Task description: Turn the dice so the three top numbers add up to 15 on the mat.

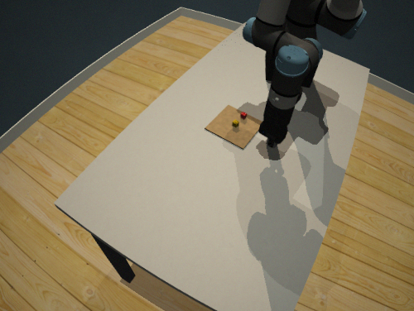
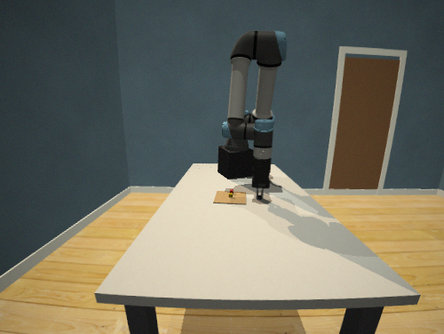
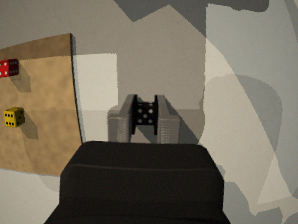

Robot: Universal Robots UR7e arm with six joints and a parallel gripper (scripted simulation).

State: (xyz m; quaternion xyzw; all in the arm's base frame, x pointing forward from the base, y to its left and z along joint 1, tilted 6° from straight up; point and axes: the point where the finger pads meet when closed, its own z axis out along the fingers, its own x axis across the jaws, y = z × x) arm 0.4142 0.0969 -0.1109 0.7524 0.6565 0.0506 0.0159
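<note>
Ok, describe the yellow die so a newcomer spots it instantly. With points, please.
On the pale table (image 1: 166, 165) (image 2: 231, 249) lies a thin tan mat (image 1: 223, 130) (image 2: 222, 200) (image 3: 45, 140). Two dice sit on it; the yellow die (image 1: 235, 123) (image 2: 231, 195) (image 3: 13, 117) is one. Its color sets it apart from the red die (image 1: 243, 115) (image 2: 231, 190) (image 3: 8, 68) nearby and the black die (image 3: 145, 114) off the mat.

Black die (image 3: 145, 113) between the jaws.

In the top view, room for travel across the lower left of the tabletop (image 1: 145, 178) (image 2: 222, 258) (image 3: 97, 80); blocked at upper right by the arm (image 1: 287, 78) (image 2: 263, 139). In the wrist view, gap between the finger pads filled by a black die (image 3: 146, 113). At left, low obstacles: yellow die (image 1: 235, 123) (image 2: 231, 195) (image 3: 13, 117) and red die (image 1: 243, 115) (image 2: 231, 191) (image 3: 9, 67) on the mat (image 1: 223, 128) (image 2: 221, 199) (image 3: 47, 100), with a narrow lane between. Between mat and gripper (image 1: 271, 143) (image 2: 259, 194) (image 3: 145, 107), a strip of open passage.
</note>
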